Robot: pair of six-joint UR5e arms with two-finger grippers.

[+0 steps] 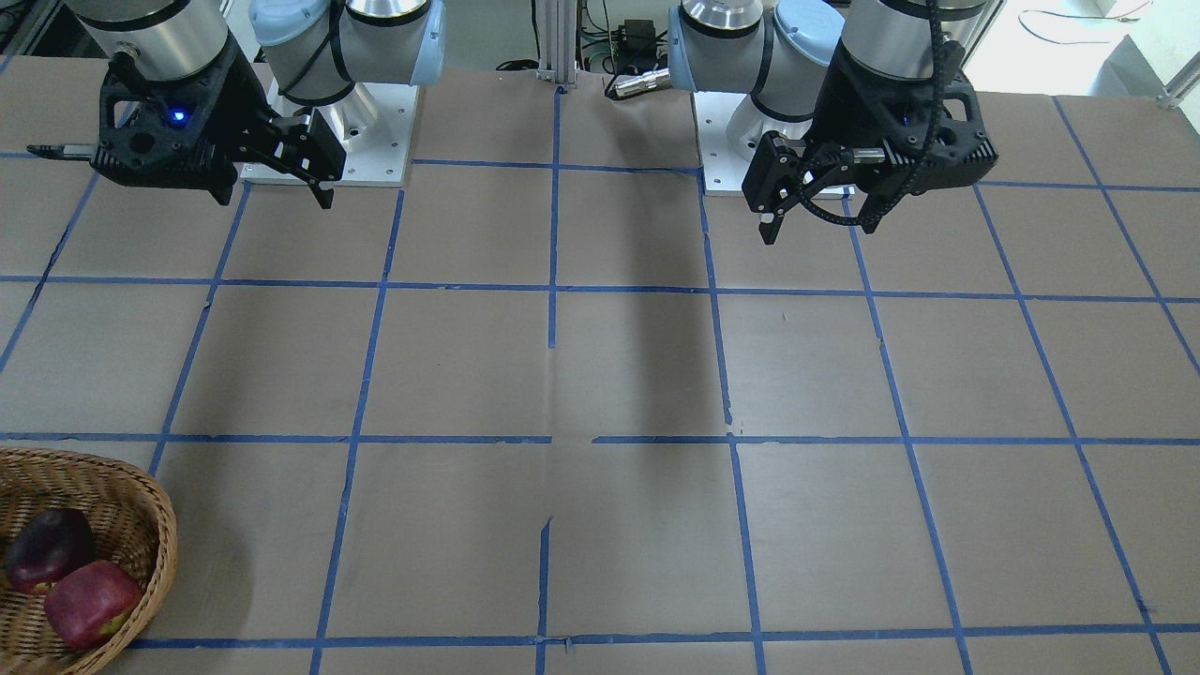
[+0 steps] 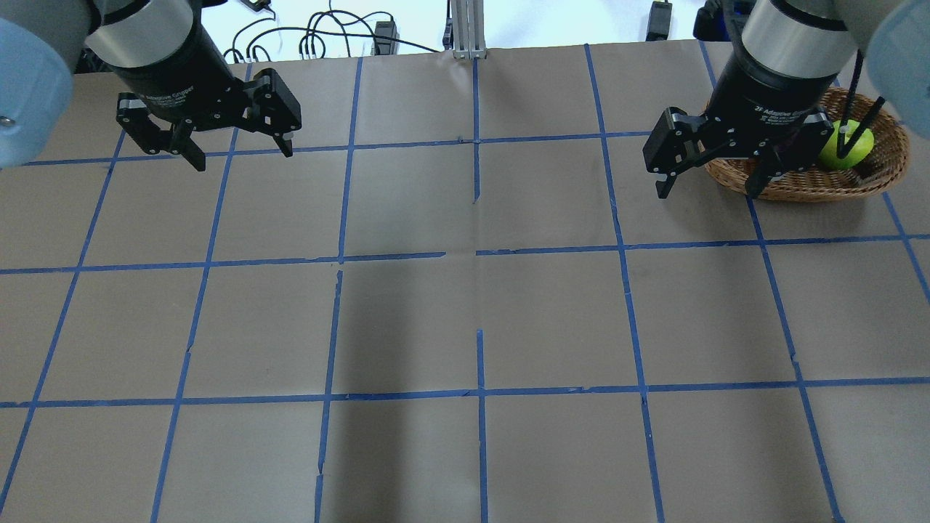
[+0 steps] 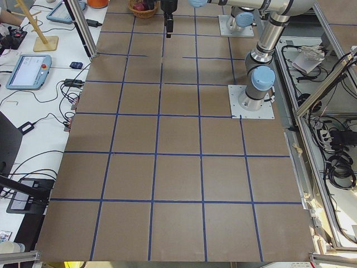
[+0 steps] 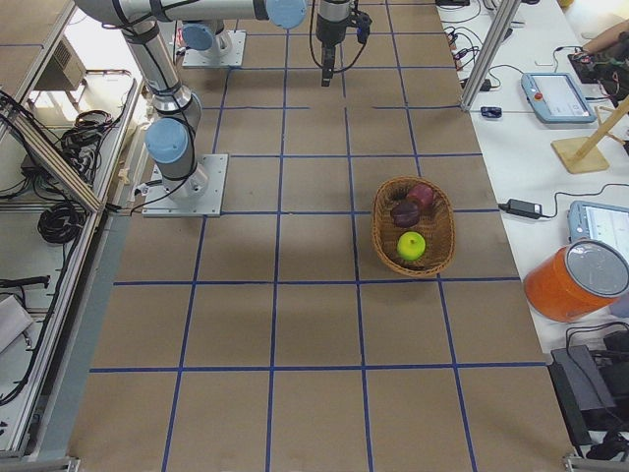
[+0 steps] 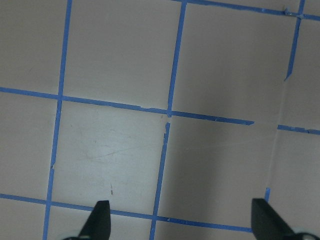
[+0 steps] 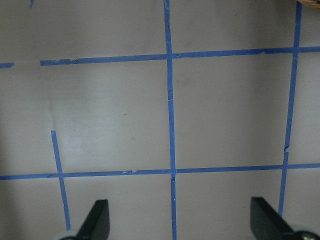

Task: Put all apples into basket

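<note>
The wicker basket (image 4: 378, 231) stands at the table's far edge on my right side; it also shows in the overhead view (image 2: 806, 190) and the front view (image 1: 155, 525). It holds the lime green apple (image 4: 411, 245) (image 2: 846, 145), the maroon apple (image 4: 404, 212) (image 1: 49, 548) and the red apple (image 4: 423, 195) (image 1: 92, 603). My right gripper (image 2: 708, 192) (image 1: 277, 192) (image 6: 181, 220) hangs open and empty above the table, just left of the basket in the overhead view. My left gripper (image 2: 243, 157) (image 1: 817, 225) (image 5: 182, 220) hangs open and empty over the far left of the table.
Blue tape lines divide the brown table into squares. The two arm base plates (image 1: 328, 141) (image 1: 727, 159) sit at the robot's edge. Beyond the table's far edge stand an orange container (image 4: 575, 280), tablets (image 4: 555, 95) and cables.
</note>
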